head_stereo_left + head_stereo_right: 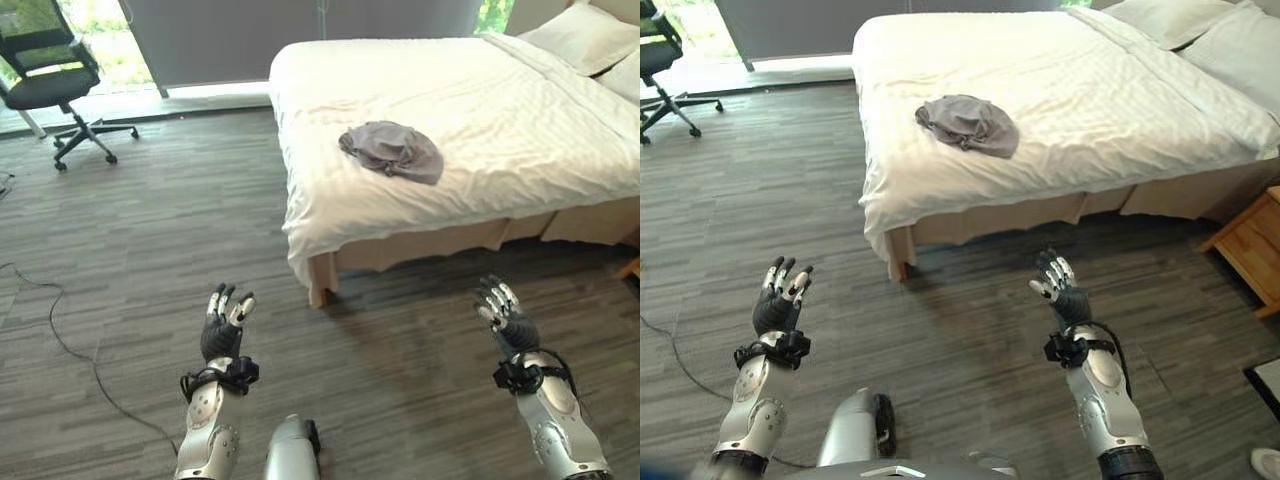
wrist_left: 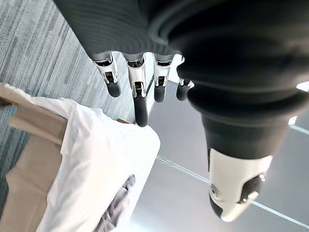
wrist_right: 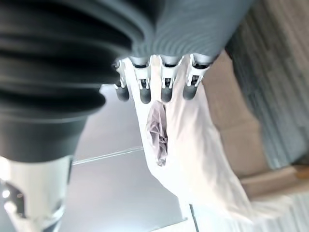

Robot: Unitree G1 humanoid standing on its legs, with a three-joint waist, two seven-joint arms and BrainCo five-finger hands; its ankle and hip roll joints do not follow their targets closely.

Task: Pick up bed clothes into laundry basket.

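One bed [image 1: 520, 130], one grey garment [image 1: 392, 150], two pillows [image 1: 585, 38] — one office chair [image 1: 50, 70], one nightstand [image 1: 1252, 245]

Your left robot hand [image 1: 225, 322] is raised at about 7 o'clock in the head view, forearm upright, fingers [image 2: 140, 99] straight and slightly spread, thumb [image 2: 235, 191] apart, holding nothing. Your right robot hand [image 1: 1060, 285] stands at about 5 o'clock, at nearly the same height, well apart from the left. Its forearm leans slightly toward 11 o'clock. Its fingers [image 3: 166, 88] are extended in a row and hold nothing. Both dark ribbed wrist covers face you, and both palms are turned inward, toward each other.
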